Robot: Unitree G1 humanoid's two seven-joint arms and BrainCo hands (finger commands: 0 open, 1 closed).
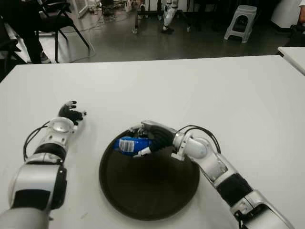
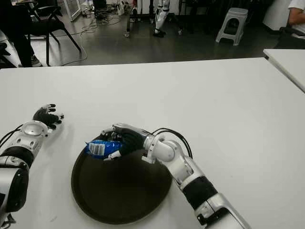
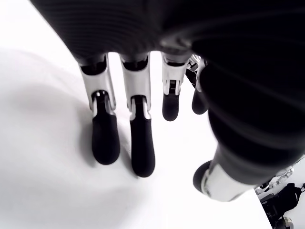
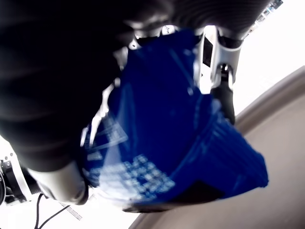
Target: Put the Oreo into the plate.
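Right wrist view shows the right robot hand (image 1: 151,136) clutching the Oreo (image 4: 176,143) over the plate (image 1: 157,191).

Plate (image 1: 143,200) interior bare toward robot; only its far-left rim is taken, w/ right hand (image 1: 148,138) gripping Oreo pack (image 1: 129,145) over it. Left hand (image 1: 70,113) sits left of plate, fingers relaxed. Table (image 1: 214,90) beyond plate unobstructed.

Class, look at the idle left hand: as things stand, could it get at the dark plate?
Probably yes. The left hand shows beside the plate, on its left, fingers open, with only bare table between. The right hand holds the Oreo pack over the plate's far rim.
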